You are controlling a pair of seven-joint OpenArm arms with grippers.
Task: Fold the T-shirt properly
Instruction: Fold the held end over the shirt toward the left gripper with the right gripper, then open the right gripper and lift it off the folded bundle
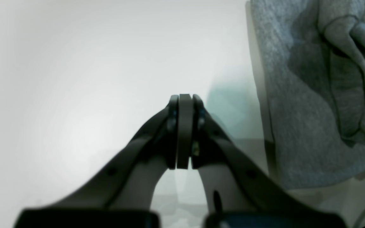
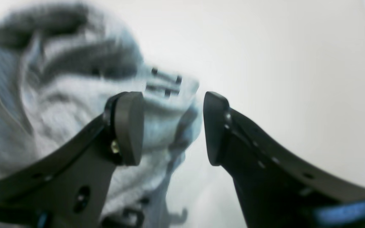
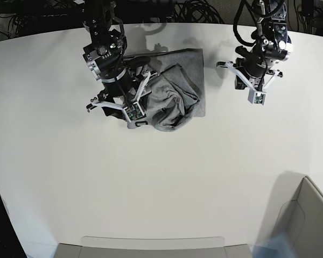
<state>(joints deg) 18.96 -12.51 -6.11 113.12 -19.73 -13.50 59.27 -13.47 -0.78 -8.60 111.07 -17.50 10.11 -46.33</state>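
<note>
Left gripper (image 1: 184, 136): jaws pressed together, pad against pad, nothing between them. It hangs over bare white bench (image 3: 161, 183), with the edge of the T-shirt (image 1: 312, 104) just off to one side and not touching it. In the base view this gripper (image 3: 257, 97) stands well apart from the garment.

Right gripper (image 2: 173, 129): jaws spread wide, nothing clamped. Grey fabric of the T-shirt (image 2: 71, 107) lies beneath and behind one finger; the gap between the pads looks onto the cloth's edge and the bench beyond. Whether a pad touches the cloth cannot be determined; the wrist view is blurred. In the base view this gripper (image 3: 133, 112) sits at the garment's edge.

T-shirt (image 3: 172, 91): heather-grey, bunched and partly folded over itself, lying on the far half of the bench between the two arms, nearer the right one. Dark marks show on the cloth in the right wrist view, illegible.

Cables (image 3: 199, 11) run behind the far edge of the bench.
</note>
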